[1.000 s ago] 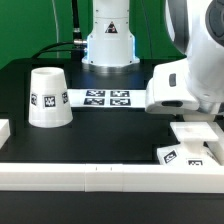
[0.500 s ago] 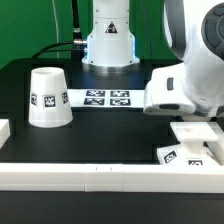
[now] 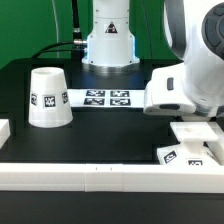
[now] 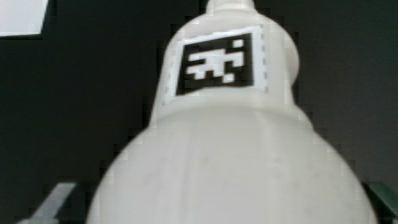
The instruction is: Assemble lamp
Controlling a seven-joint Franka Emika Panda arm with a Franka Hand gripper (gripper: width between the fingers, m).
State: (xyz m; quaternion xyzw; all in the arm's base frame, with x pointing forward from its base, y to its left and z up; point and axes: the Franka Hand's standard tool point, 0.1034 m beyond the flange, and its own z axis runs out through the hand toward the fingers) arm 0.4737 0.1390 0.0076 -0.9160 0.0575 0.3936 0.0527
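Bulb (image 4: 214, 150) sat close under the wrist camera, between the gripper's (image 4: 217, 202) fingers, tag facing the lens. We read that as ready to be lifted. We couldn't tell if the pads touched it, the edges were too blurred. Arm (image 3: 190, 85) hung low at the exterior view's right, above the base. Shade (image 3: 49, 97) stood wide end down, well apart, beside the marker board (image 3: 107, 98).

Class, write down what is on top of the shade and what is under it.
Nothing rests on the shade; its narrow end points up, bare. It stands on the black table, wide end down. Anything beneath or inside it is hidden.
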